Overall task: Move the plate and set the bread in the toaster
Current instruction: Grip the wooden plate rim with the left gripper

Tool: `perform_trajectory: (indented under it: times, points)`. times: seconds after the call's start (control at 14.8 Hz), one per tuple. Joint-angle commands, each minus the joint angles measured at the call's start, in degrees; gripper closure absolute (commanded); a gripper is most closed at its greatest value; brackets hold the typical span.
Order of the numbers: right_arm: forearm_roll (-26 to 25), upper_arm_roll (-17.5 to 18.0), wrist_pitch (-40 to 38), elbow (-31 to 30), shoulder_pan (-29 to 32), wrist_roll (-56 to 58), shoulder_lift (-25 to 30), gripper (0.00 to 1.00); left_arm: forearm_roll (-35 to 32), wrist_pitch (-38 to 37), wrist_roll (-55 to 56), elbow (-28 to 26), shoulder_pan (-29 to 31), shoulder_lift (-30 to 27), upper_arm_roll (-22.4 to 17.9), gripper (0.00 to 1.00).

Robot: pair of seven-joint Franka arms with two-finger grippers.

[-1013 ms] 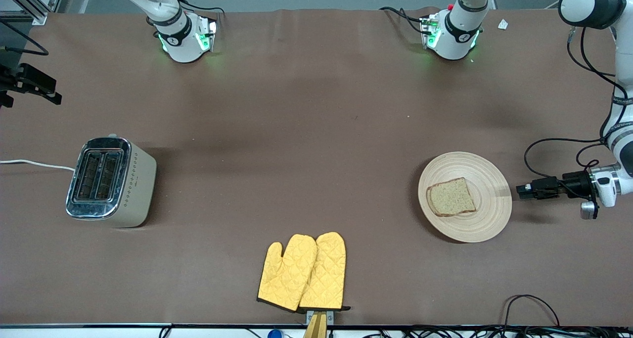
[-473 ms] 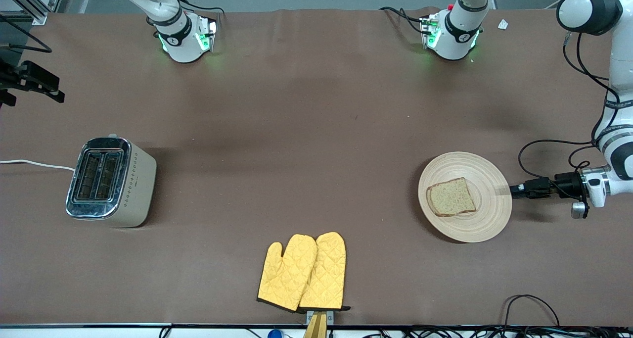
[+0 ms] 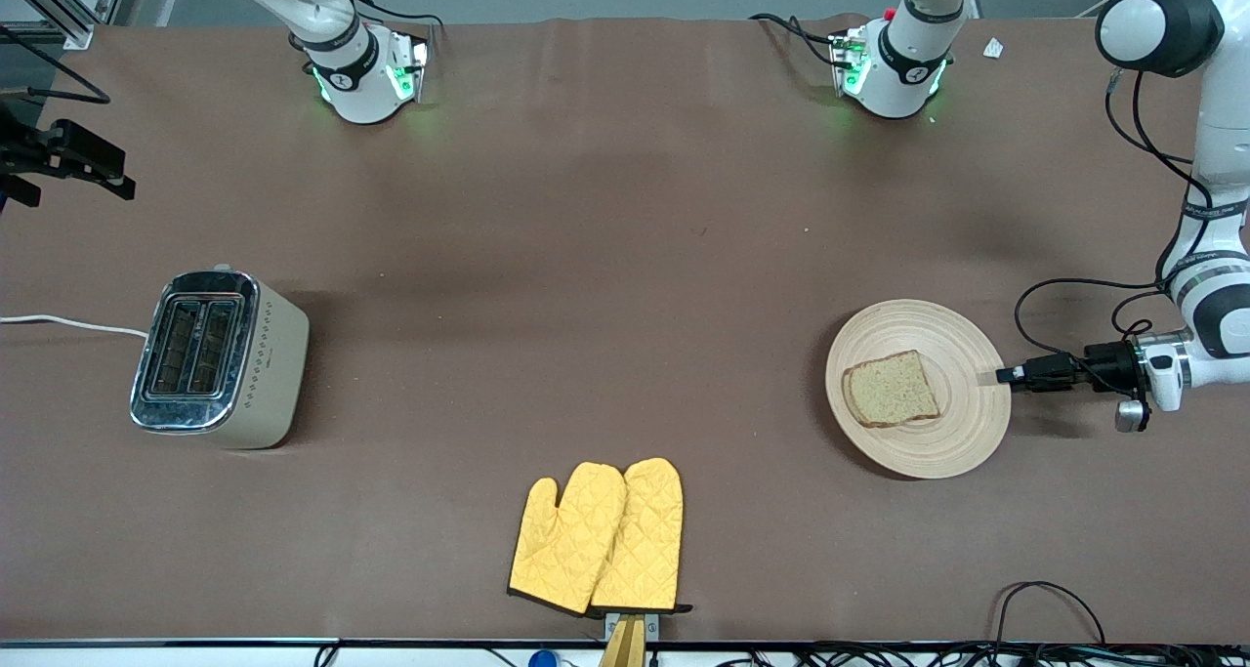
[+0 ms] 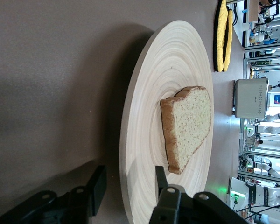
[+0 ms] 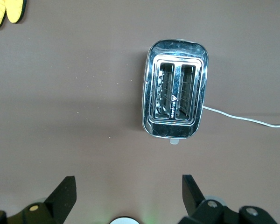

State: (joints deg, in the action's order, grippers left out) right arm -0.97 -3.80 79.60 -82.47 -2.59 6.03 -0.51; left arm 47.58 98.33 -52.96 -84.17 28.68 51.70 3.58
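Front view: left gripper advanced from beside the plate to its rim at the left arm's end, fingers apart astride the edge, not clamped. Bread on plate, toaster well apart. Right gripper spread wide, waiting above toaster. Plate grasp judged imminent.

White arms (black joints, looping black cables), green-lit bases.

A pair of yellow oven mitts lies on the brown table.
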Motion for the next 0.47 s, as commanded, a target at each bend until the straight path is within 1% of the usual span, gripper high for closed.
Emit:
perform_trajectory:
  times: [0.0,0.27,0.41]
  points:
    - [-0.35,-0.68,0.11,-1.29,-0.92,-0.23,1.3,0.0,1.2,-0.33,-0.91,0.68,0.06,0.51,0.2,0.59]
    - [-0.61,-0.59,0.46,-1.11,-1.18,-0.05,1.3,0.0,1.11,-0.33,-0.91,0.68,-0.12,0.59,0.37,0.72]
    - [-0.7,-0.59,-0.06,-1.11,-1.1,-0.05,1.3,0.0,1.11,-0.33,-0.91,0.68,-0.12,0.59,0.37,0.76]
